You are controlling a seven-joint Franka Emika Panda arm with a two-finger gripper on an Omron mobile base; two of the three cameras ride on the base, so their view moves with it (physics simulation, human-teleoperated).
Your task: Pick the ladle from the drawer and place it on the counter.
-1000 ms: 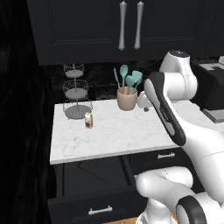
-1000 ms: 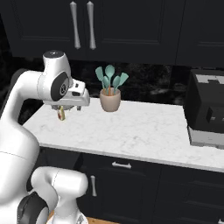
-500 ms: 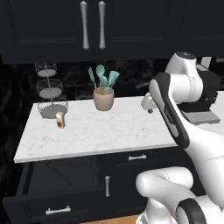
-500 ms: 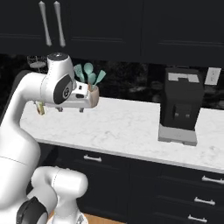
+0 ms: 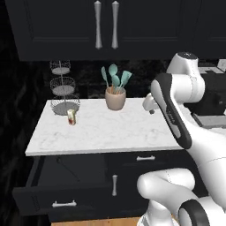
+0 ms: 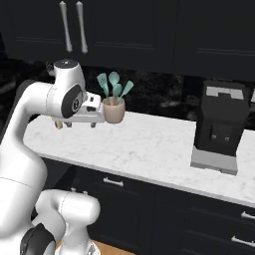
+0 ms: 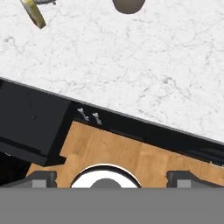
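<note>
Left base view: The drawer stands pulled out at 7 o'clock, below the counter. Its interior is dark; a thin line inside may be the ladle, but this cannot be confirmed. The gripper hangs over the counter's right part, well apart from the drawer. A beige utensil cup with teal-headed tools sits at 12 o'clock on the slab, a small jar and a wire tiered stand at 10 o'clock. Risk: a descent from here would meet marble, not the drawer; the arm must first clear the counter edge.

Right base view: The gripper sits at 9 o'clock, level with the utensil cup and just beside it. The counter runs across the middle, and a coffee machine stands at 3 o'clock. Risk: a sideways swing could clip the cup and tip the teal tools.

Hand view: The fingers stand wide apart, nothing between them. The counter fills the upper half; the open drawer lies at 9 o'clock over wood floor. The ladle cannot be made out in the black box. Risk: black on black, the slim ladle is hard to locate, so a grasp could miss or catch the drawer wall.
</note>
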